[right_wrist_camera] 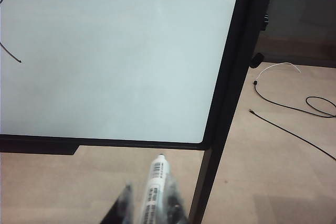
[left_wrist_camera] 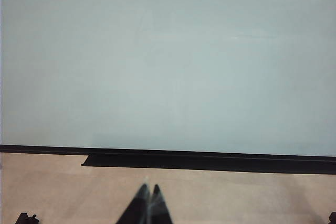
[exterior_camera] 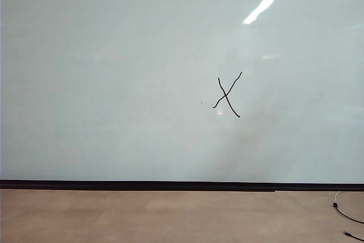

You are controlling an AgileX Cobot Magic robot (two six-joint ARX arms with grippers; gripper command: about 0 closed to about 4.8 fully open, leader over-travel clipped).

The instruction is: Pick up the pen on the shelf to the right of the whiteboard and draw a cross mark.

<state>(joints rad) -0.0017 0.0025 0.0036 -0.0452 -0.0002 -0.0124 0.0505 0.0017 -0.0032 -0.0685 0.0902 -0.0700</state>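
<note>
The whiteboard (exterior_camera: pixel 114 83) fills the exterior view, with the black cross mark (exterior_camera: pixel 227 95) right of its middle. Neither gripper appears in that view. In the right wrist view, my right gripper (right_wrist_camera: pixel 149 188) is shut on the pen (right_wrist_camera: pixel 156 179), a white barrel with black print pointing toward the board's lower right corner (right_wrist_camera: pixel 199 140). Two stroke ends of the cross mark (right_wrist_camera: pixel 10 55) show at that view's edge. My left gripper (left_wrist_camera: pixel 148 187) is shut and empty, its tips together over the tan floor, back from the board (left_wrist_camera: pixel 168 61). A black shelf (left_wrist_camera: pixel 210 161) runs under the board's lower edge.
The board's black frame post (right_wrist_camera: pixel 231 93) stands just beside the pen. Thin cables (right_wrist_camera: pixel 294 108) lie on the tan floor (exterior_camera: pixel 170 214) beyond the board's right side, and two cable (exterior_camera: pixel 347 214) ends show in the exterior view's corner.
</note>
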